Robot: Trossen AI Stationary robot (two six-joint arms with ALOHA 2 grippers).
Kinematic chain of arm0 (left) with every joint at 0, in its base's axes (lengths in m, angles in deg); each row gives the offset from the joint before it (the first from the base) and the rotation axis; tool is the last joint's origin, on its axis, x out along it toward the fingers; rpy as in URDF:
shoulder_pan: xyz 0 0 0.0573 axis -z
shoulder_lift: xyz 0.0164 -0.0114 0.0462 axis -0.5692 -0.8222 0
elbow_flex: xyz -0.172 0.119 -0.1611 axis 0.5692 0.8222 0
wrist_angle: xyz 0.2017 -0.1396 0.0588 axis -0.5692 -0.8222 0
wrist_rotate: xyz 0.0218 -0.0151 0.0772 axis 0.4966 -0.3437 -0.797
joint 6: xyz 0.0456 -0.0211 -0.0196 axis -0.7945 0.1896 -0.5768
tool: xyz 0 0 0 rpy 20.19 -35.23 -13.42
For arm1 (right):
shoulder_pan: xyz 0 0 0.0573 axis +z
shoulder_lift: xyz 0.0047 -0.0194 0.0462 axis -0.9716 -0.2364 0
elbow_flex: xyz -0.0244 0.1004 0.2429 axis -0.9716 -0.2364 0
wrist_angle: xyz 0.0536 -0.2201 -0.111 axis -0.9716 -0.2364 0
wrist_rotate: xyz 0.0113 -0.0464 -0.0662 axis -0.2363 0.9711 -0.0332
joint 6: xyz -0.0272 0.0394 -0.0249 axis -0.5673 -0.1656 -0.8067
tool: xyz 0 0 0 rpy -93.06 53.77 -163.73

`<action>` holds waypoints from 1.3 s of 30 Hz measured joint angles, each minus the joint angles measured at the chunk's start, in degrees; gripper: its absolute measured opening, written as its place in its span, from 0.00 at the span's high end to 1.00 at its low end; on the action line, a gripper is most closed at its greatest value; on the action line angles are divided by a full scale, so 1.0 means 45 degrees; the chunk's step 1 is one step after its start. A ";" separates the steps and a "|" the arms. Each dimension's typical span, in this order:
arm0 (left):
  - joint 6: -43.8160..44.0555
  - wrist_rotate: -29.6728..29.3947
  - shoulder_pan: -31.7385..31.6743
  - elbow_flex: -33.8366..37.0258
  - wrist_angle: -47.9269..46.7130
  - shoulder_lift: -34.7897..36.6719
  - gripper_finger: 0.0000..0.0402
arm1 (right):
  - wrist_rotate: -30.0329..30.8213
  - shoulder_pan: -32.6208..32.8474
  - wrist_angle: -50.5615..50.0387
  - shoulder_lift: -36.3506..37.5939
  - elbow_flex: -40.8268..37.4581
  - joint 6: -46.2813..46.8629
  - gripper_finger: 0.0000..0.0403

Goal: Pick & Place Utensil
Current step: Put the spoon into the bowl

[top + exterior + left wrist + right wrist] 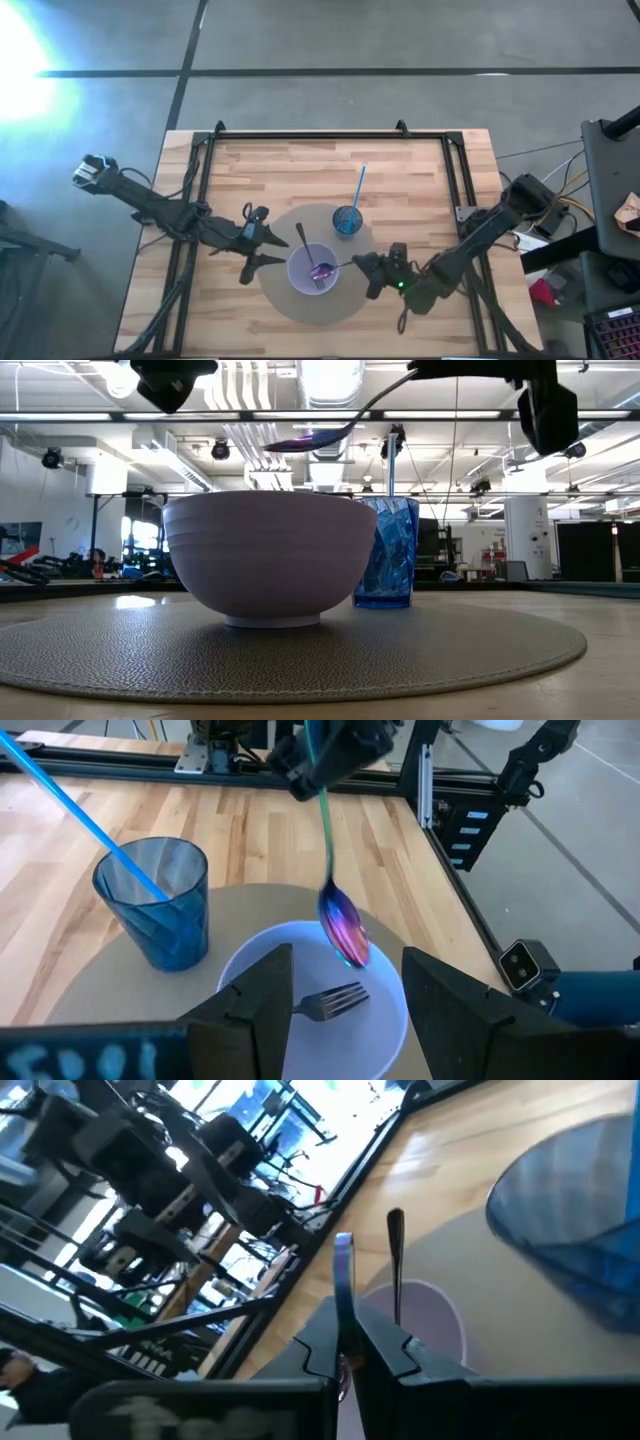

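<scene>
A pale bowl (pixel 313 268) stands on a round grey mat (pixel 290 305), with a fork (pixel 330 1003) lying in it; the fork's handle (pixel 300 236) leans out over the rim. A blue cup (pixel 347 221) with a blue straw (pixel 360 185) stands on the mat behind the bowl. My right gripper (pixel 372 268), to the right of the bowl, is shut on an iridescent spoon (pixel 343 927) held over the bowl. My left gripper (pixel 268 240) stands open at the bowl's left side with nothing between its fingers (pixel 250 1010). My right gripper pinches the spoon's handle (pixel 343 1295) between its two fingers, near the handle's free end. The fingers come in about level from the table's right. The spoon reaches out from them toward the left and slopes down. Its bowl end (pixel 310 440) hangs over the pale bowl, clear of it.
A black frame (pixel 330 135) runs around the wooden tabletop (pixel 270 170). Bare wood lies behind the cup and at the near right (pixel 440 330). Cables and equipment (pixel 560 240) sit beyond the table's right edge.
</scene>
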 joint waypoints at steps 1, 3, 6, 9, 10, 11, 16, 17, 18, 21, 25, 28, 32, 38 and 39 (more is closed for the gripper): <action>0.0000 0.0000 -0.0001 -0.0001 -0.0019 0.0000 0.55 | 0.0018 -0.0033 0.0004 -0.0251 0.0181 0.0086 0.97; -0.0024 0.0000 0.0001 0.0002 -0.0053 0.0000 0.55 | 0.0018 -0.0066 0.0006 -0.0720 0.0498 0.0296 0.97; -0.0120 0.0000 -0.0003 0.0002 -0.0049 0.0000 0.55 | 0.0027 -0.0239 0.0012 -0.1359 0.0988 0.0333 0.97; -0.0175 0.0000 0.0000 0.0002 -0.0054 0.0000 0.55 | 0.0020 -0.0487 -0.0023 -0.1916 0.1394 0.0342 0.97; -0.0180 0.0000 -0.0003 0.0002 -0.0054 0.0000 0.55 | 0.0013 -0.0561 -0.0007 -0.2111 0.1542 0.0343 0.97; -0.0180 0.0000 0.0000 0.0002 -0.0074 0.0000 0.55 | 0.0012 -0.0628 -0.0052 -0.2300 0.1658 0.0343 0.97; -0.0180 0.0000 -0.0002 0.0002 -0.0170 0.0000 0.55 | -0.0058 -0.0750 -0.0087 -0.2776 0.1911 0.0409 0.97; -0.0180 0.0000 0.0002 0.0002 -0.0176 0.0000 0.55 | -0.0052 -0.0745 -0.0062 -0.2854 0.1916 0.0507 0.97; -0.0180 0.0000 0.0002 0.0002 -0.0175 0.0000 0.55 | -0.0050 -0.0741 -0.0082 -0.2887 0.1905 0.0608 0.97; -0.0180 0.0000 -0.0001 0.0002 -0.0180 0.0000 0.55 | -0.0055 -0.0743 -0.0022 -0.3076 0.1891 0.0740 0.97; -0.0180 0.0000 0.0000 0.0002 -0.0180 0.0000 0.55 | -0.0264 -0.0814 -0.0100 -0.3351 0.1877 0.1302 0.97; -0.0180 0.0000 0.0002 0.0002 -0.0180 0.0000 0.55 | -0.0389 -0.0870 -0.0080 -0.3503 0.1886 0.1416 0.97; -0.0180 0.0000 0.0002 0.0002 -0.0180 0.0000 0.55 | -0.0583 -0.0953 -0.0110 -0.3541 0.1867 0.1374 0.97; -0.0063 0.0000 0.0002 0.0002 -0.0180 0.0000 0.55 | -0.0842 -0.1051 -0.0349 -0.3589 0.1716 0.1413 0.97; -0.0063 0.0000 0.0000 0.0002 -0.0179 0.0000 0.55 | -0.0842 -0.1051 -0.0482 -0.3589 0.1708 0.1413 0.97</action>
